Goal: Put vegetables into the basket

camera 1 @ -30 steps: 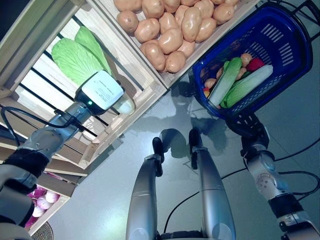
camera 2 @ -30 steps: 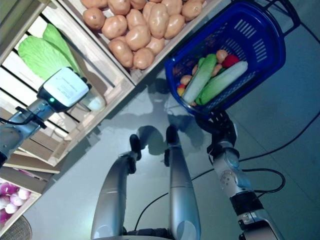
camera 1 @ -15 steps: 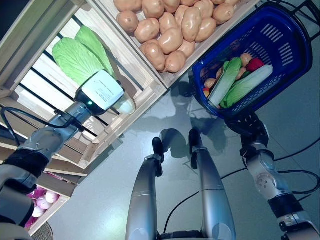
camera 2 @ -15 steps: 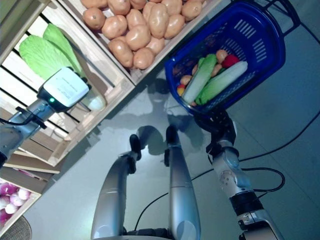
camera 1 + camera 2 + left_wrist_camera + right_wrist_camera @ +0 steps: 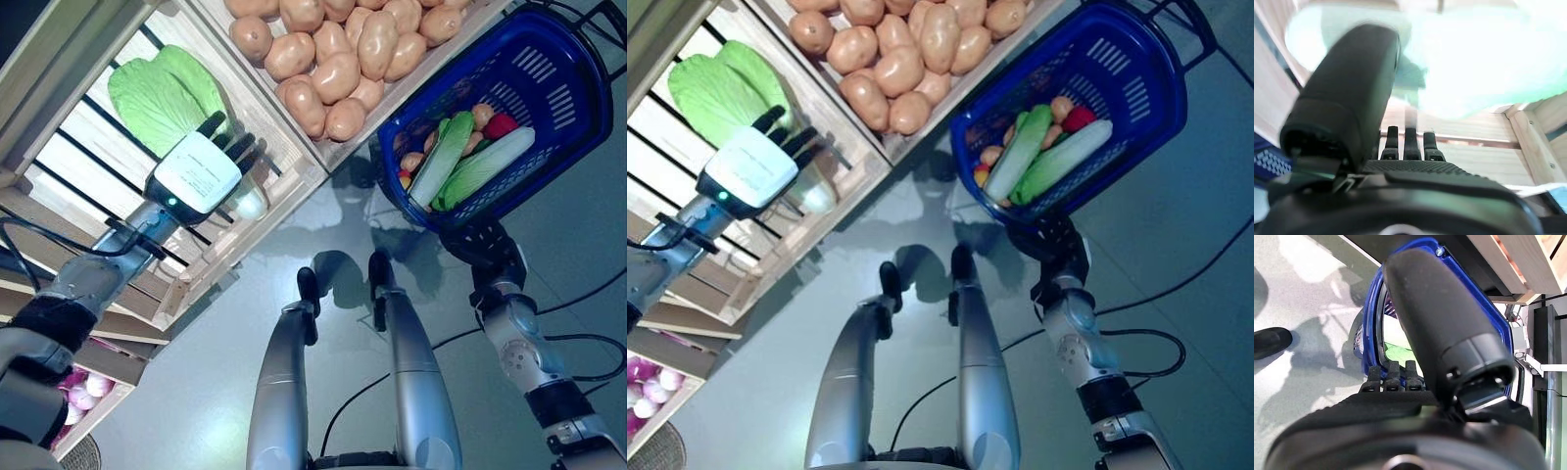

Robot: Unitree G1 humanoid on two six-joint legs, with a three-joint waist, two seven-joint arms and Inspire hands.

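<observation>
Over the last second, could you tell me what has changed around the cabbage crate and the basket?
The left hand has moved further into the wooden crate, and its fingers, hidden before, now stretch out straight beside the green cabbage; it holds nothing. The right hand is still at the near rim of the blue basket, and the vegetables inside and the potatoes have not moved.
</observation>
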